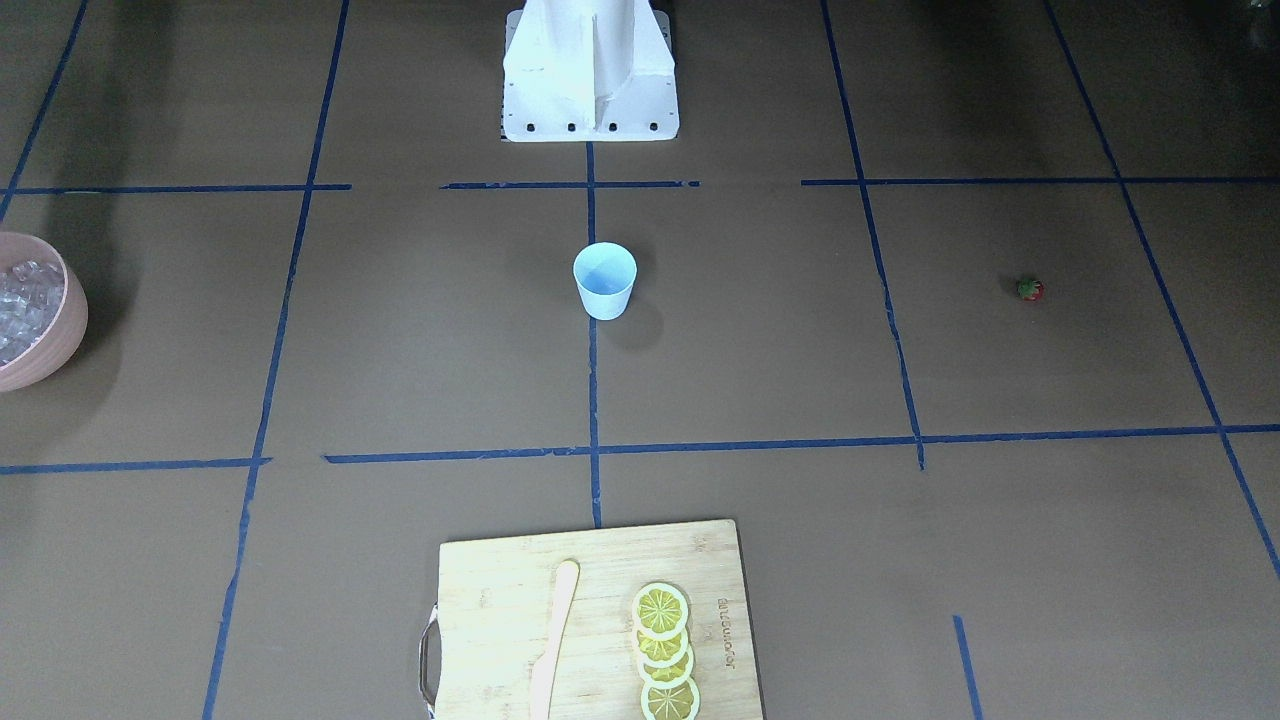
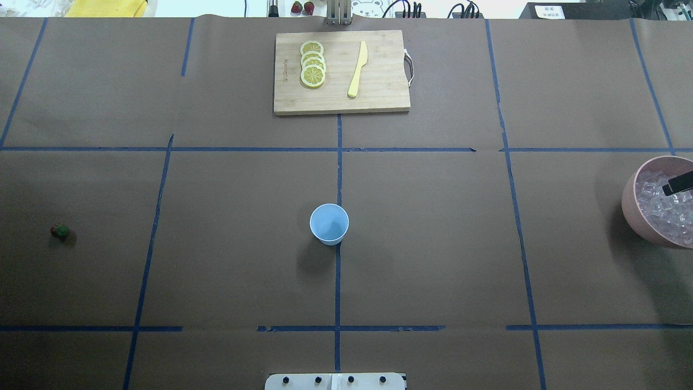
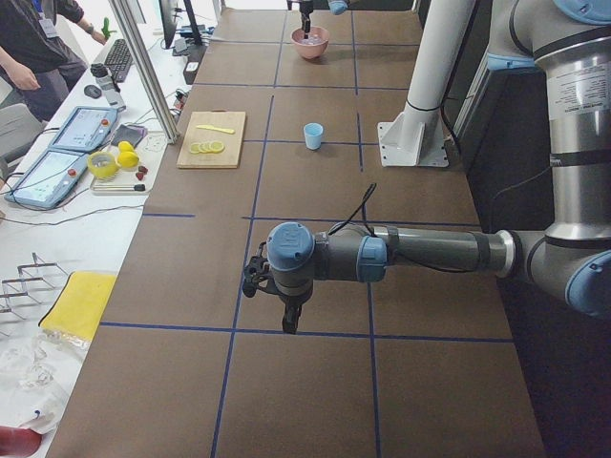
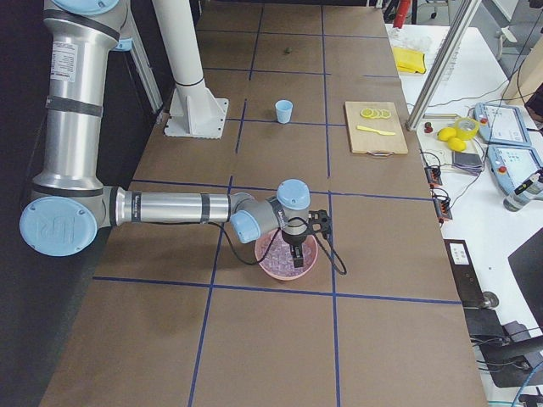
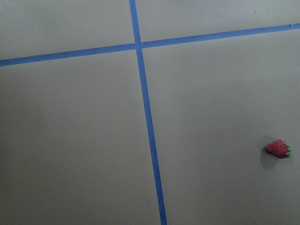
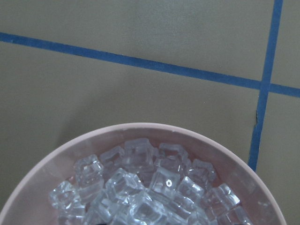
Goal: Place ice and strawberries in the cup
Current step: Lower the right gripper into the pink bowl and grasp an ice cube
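Observation:
The pale blue cup (image 2: 328, 223) stands upright and empty at the table's middle. The strawberry (image 2: 59, 232) lies alone on the table far to the cup's left; it also shows at the right edge of the left wrist view (image 5: 278, 149). The ice (image 2: 663, 208) fills a pink bowl (image 2: 631, 211) at the far right, close below the right wrist camera (image 6: 150, 187). My right gripper (image 2: 679, 184) hangs over the ice; only a dark tip shows, so I cannot tell its state. My left gripper (image 3: 287, 324) points down above the table near the strawberry; I cannot tell its state.
A wooden cutting board (image 2: 379, 97) at the far side holds several lemon slices (image 2: 313, 64) and a pale yellow knife (image 2: 358, 69). Blue tape lines cross the brown table. The robot's white base (image 1: 590, 70) stands behind the cup.

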### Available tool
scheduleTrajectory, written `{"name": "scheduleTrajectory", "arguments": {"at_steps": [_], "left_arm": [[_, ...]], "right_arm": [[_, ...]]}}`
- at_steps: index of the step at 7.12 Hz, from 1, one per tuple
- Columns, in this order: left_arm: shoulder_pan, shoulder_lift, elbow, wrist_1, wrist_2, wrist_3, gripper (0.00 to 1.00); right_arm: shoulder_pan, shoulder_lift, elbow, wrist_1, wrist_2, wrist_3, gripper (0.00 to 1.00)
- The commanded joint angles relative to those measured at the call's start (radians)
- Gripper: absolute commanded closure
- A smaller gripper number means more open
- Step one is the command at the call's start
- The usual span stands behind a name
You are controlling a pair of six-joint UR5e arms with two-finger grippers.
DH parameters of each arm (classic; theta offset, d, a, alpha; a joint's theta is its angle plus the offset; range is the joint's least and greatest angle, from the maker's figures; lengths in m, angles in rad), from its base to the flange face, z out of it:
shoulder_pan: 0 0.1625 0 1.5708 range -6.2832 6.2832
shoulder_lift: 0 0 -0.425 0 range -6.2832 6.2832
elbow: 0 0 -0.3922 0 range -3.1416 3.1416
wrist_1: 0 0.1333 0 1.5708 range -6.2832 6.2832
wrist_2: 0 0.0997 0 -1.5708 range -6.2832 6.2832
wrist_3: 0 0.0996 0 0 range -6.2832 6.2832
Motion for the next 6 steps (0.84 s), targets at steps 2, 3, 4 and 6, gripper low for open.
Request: {"name": "scheduleTrajectory", "arguments": {"at_steps": [2, 3, 4, 6], "left_arm": [[0.000, 0.000, 0.000, 0.000, 0.000, 0.000, 0.00], [0.000, 0.000, 0.000, 0.000, 0.000, 0.000, 0.00], [0.000, 0.000, 0.000, 0.000, 0.000, 0.000, 0.00], [0.000, 0.000, 0.000, 0.000, 0.000, 0.000, 0.00]], "right_arm": [[-0.003, -0.002, -0.001, -0.002, 0.000, -0.001, 0.14], [-0.003, -0.002, -0.006, -0.008, -0.002, -0.001, 0.18], [-0.006, -0.002, -0.018, -0.002, -0.002, -0.003, 0.18], [-0.008, -0.001, -0.018, -0.002, -0.002, -0.001, 0.18]]}}
